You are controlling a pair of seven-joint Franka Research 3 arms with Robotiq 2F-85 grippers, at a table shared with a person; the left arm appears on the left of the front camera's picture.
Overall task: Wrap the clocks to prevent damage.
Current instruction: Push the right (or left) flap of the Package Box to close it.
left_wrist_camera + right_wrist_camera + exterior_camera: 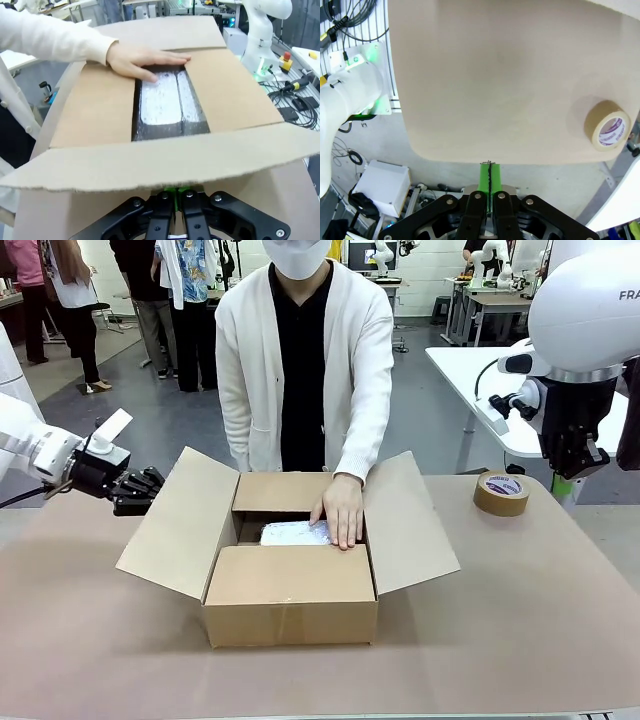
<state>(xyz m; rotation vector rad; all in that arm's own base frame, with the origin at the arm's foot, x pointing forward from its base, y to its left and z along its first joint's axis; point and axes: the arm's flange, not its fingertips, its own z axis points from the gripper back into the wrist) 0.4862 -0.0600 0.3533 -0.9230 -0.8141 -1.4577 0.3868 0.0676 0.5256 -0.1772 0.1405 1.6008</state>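
My left hand [152, 483], fingers pressed together, sits just beside the left flap of the open cardboard box [290, 605]. My right hand [571, 474], also pressed together, hangs near the tape roll [501, 493]. In the box the wrapped bundle [288, 533] lies flat with its long axis left to right, well apart from both. The person's hand [342, 515] rests on its right end.

From my left wrist, the bundle [160, 100] stretches lengthwise away from my shut hand [178, 190], beyond the flap.

From my right wrist, my shut hand [491, 172] hangs at the surface [495, 75] edge.
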